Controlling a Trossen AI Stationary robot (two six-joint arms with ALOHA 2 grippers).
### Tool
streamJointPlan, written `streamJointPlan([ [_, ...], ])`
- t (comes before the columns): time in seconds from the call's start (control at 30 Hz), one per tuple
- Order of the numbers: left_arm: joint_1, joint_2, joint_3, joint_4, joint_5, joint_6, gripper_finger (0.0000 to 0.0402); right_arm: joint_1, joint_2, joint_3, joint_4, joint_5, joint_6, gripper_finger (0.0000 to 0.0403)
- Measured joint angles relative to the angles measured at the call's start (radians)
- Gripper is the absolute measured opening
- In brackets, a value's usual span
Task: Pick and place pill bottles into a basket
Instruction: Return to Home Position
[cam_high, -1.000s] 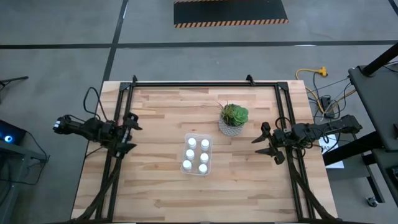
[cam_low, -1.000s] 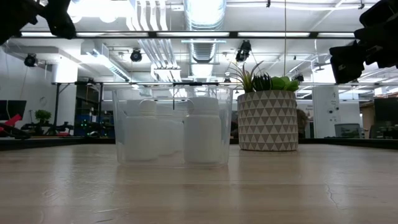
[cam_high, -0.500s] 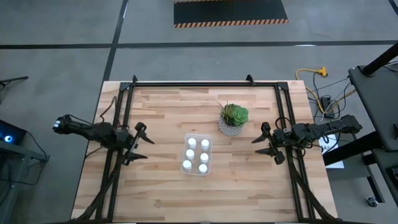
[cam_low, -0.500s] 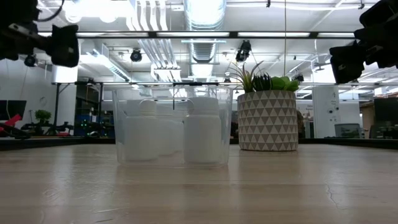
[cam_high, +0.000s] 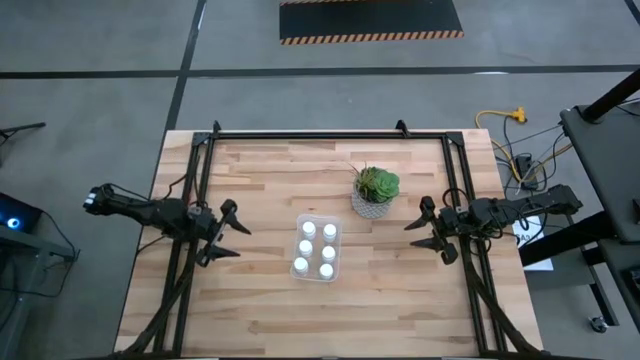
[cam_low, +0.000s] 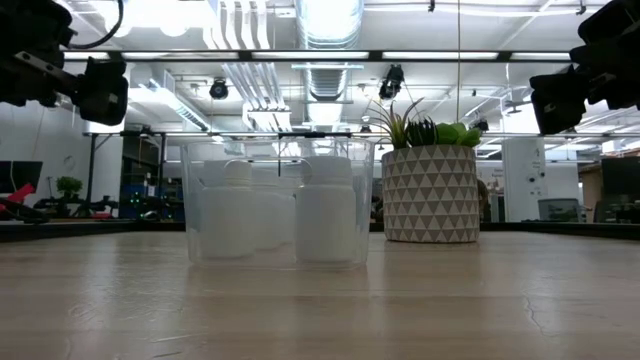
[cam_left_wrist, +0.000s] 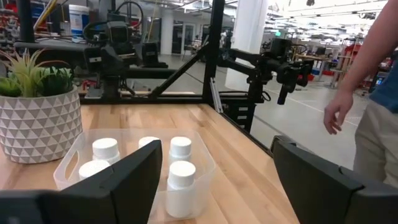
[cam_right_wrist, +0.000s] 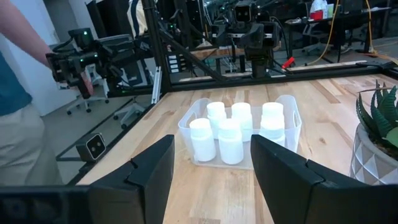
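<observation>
The clear plastic basket (cam_high: 317, 248) stands on the wooden table near its middle. Several white pill bottles (cam_high: 327, 252) stand upright inside it; they also show in the left wrist view (cam_left_wrist: 181, 186) and the right wrist view (cam_right_wrist: 230, 140). My left gripper (cam_high: 236, 230) hangs open and empty above the table, left of the basket, pointing at it. My right gripper (cam_high: 418, 229) hangs open and empty to the right of the basket, near the table's right rail. In the low view the left gripper (cam_low: 98, 88) and the right gripper (cam_low: 560, 95) are both well above the table top.
A grey patterned pot with a green succulent (cam_high: 376, 192) stands just behind and right of the basket. Black frame rails (cam_high: 330, 133) run along the far, left and right sides of the table. A person (cam_left_wrist: 367, 99) stands beyond the table's near side.
My left gripper has moved toward the table's right edge, toward the basket, and has come down a little. The basket and bottles have kept still.
</observation>
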Motion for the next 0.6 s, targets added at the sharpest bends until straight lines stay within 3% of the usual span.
streamJointPlan([
  [0.6,0.000,0.007,0.000,0.008,-0.003,0.001,0.0290,0.000,0.000,0.000,0.000,0.000,-0.001,0.0201],
])
